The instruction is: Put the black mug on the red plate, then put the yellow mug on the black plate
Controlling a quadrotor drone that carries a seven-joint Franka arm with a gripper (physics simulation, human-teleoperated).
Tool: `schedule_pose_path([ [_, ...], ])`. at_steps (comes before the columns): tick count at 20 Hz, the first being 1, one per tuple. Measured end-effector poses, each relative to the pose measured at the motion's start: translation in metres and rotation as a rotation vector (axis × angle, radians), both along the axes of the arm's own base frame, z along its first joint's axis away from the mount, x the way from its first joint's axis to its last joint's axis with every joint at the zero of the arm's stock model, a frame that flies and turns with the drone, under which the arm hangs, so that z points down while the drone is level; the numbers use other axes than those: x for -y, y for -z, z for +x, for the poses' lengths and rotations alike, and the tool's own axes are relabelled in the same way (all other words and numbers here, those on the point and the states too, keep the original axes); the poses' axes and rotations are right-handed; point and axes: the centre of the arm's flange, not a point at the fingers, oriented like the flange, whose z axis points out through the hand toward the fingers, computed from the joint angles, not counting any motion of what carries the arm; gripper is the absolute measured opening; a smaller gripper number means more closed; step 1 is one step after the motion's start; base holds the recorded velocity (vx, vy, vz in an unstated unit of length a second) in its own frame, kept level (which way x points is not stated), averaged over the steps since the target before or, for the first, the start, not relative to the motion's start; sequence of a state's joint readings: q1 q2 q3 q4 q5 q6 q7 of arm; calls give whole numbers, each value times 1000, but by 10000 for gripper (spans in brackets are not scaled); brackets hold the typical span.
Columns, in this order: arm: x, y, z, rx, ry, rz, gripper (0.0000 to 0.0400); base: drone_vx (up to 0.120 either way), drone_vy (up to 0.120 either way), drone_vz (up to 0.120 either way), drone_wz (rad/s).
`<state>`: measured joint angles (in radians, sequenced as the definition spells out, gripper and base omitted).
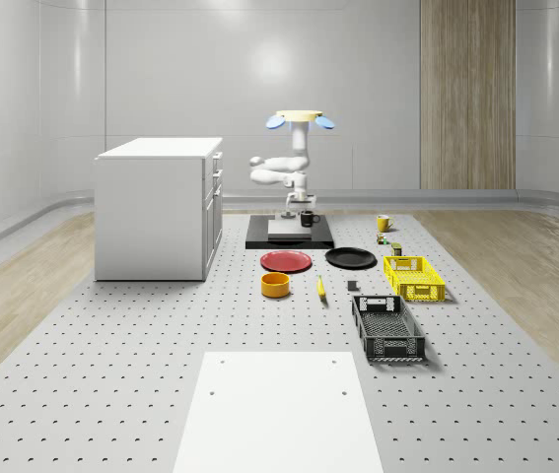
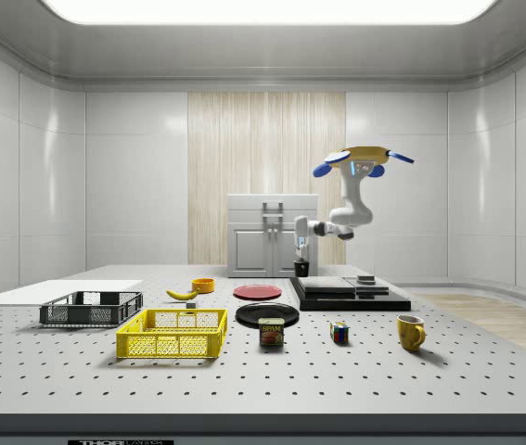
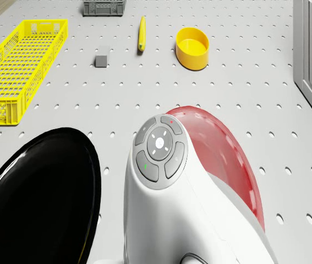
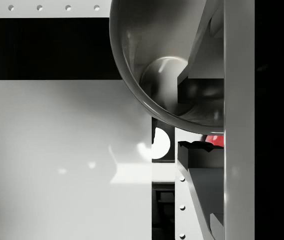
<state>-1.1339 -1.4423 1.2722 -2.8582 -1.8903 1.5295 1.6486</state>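
The black mug stands upright at the platform's top surface, behind the red plate; from the side I cannot tell if the mug touches it. My gripper comes down onto its rim. In the wrist view one finger sits inside the mug and the other finger outside the wall, but the gripper is still open around it. The drone hovers above the platform. The black plate lies right of the red one. The yellow mug stands further right.
A white cabinet stands at the whole-scene view's left. In front of the plates lie a yellow bowl, a banana, a yellow crate and a black crate. A spam can and a cube sit near the yellow mug.
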Motion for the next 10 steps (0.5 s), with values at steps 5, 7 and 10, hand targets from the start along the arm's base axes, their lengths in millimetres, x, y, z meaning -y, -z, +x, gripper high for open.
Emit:
schedule_pose_path([
  [5, 0, 0, 0, 0, 0, 0, 110, 120, -120, 0, 0],
  [7, 0, 0, 0, 0, 0, 0, 110, 120, -120, 0, 0],
  [10, 0, 0, 0, 0, 0, 0, 110, 120, -120, 0, 0],
])
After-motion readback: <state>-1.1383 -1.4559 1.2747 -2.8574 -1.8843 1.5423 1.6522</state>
